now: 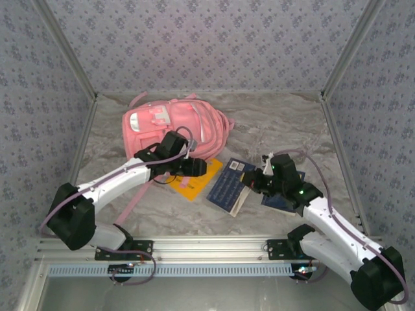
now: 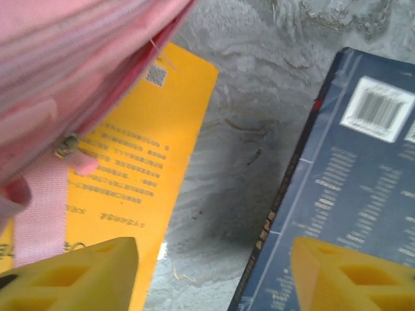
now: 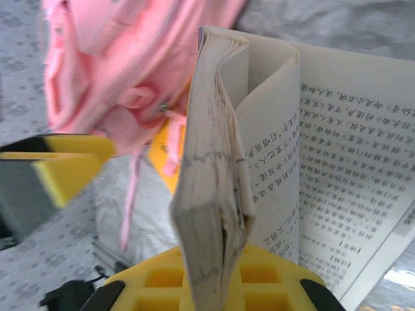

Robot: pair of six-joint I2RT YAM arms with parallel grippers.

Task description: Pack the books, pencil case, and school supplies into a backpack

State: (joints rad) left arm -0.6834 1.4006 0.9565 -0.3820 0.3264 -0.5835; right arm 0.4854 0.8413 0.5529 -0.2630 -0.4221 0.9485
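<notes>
Jaws, right: my right gripper (image 1: 254, 183) was closed down on the page edge of the dark navy paperback book (image 3: 217, 194). It seemed to pinch only some of the leaves, though the close view was too cramped to be sure.
Jaws, left: my left gripper (image 2: 211, 278) stood well open with nothing in it, some way above the grey marbled table (image 1: 279, 123).
Backpack: the big pink fabric backpack (image 1: 175, 126) lay flat at the back, its edge resting on the flat yellow-orange book (image 2: 142, 162).
Navy book: it lay between my two arms, its near side tilted up and its pages fanning open.
Risk, right: with just a thick stack of leaves held, the pages could tear or slide free and the book would flop down.
Risk, left: my open fingers (image 2: 71, 275) sat near the pink strap, so a careless closing could snag the fabric rather than the yellow book.
</notes>
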